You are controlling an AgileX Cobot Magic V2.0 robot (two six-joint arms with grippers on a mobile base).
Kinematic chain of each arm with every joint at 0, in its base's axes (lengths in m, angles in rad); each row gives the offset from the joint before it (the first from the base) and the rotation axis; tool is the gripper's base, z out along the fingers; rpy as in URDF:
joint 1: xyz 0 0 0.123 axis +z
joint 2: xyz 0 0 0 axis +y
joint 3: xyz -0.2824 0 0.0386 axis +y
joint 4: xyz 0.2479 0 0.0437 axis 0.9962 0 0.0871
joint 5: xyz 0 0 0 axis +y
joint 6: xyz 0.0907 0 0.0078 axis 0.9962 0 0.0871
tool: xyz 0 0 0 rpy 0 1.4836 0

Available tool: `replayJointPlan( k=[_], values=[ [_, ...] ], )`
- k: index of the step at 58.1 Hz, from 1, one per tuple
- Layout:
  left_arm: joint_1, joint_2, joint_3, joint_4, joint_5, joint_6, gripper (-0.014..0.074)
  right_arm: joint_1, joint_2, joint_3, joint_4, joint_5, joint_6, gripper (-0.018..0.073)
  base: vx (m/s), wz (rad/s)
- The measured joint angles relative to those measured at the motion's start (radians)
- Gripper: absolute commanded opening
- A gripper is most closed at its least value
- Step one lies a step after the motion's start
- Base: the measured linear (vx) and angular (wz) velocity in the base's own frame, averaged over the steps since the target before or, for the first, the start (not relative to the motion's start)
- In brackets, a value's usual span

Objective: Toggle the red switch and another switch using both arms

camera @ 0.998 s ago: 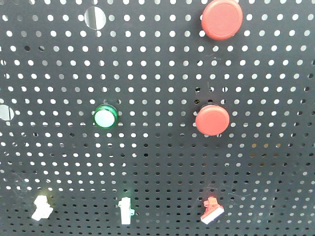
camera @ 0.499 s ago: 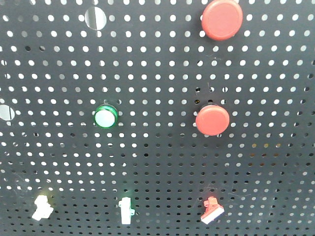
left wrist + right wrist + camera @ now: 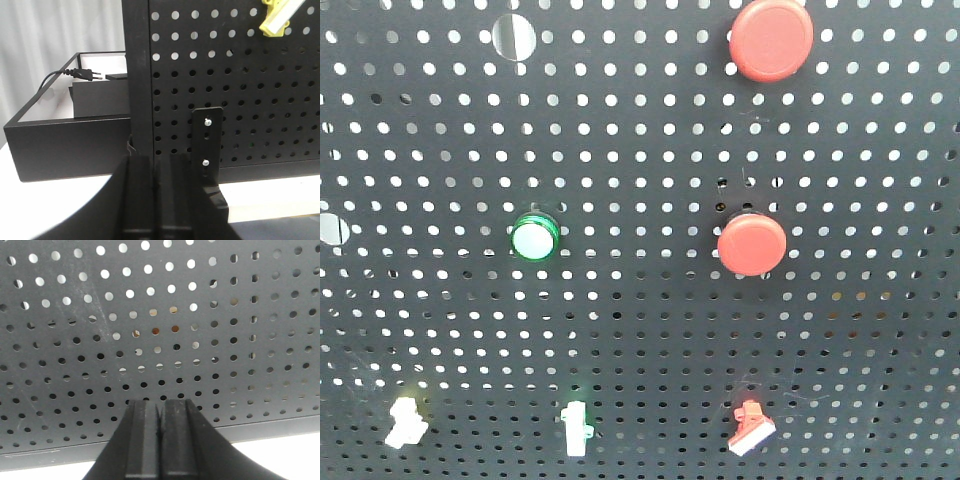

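Note:
The red switch [image 3: 751, 428], small with a white lever bar, sits low on the black pegboard [image 3: 640, 330], right of centre. The other switch [image 3: 405, 421], white with a faint yellow tint, sits at the lower left; in the left wrist view this switch [image 3: 280, 17] shows yellowish at the top right. My left gripper [image 3: 159, 162] is shut and empty, low by the board's left post, well below that switch. My right gripper [image 3: 160, 405] is shut and empty, facing the board's lower edge. Neither gripper shows in the front view. The red switch is out of the right wrist view.
An upright white toggle with green tint [image 3: 576, 429] stands between the two switches. Higher up are a green round button [image 3: 534, 239] and two large red push buttons [image 3: 751, 243] [image 3: 770, 38]. A black tray [image 3: 70, 135] with a cable plug [image 3: 90, 75] lies left of the board; a black bracket [image 3: 207, 145] is at its foot.

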Motion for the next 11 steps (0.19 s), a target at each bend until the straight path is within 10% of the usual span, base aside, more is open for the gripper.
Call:
replayJointPlan(
  k=[11],
  values=[
    [0.0, 0.0, 0.0, 0.0, 0.0, 0.0, 0.0003, 0.0, 0.0, 0.0, 0.0, 0.0, 0.0, -0.0006, 0.0, 0.0]
  ],
)
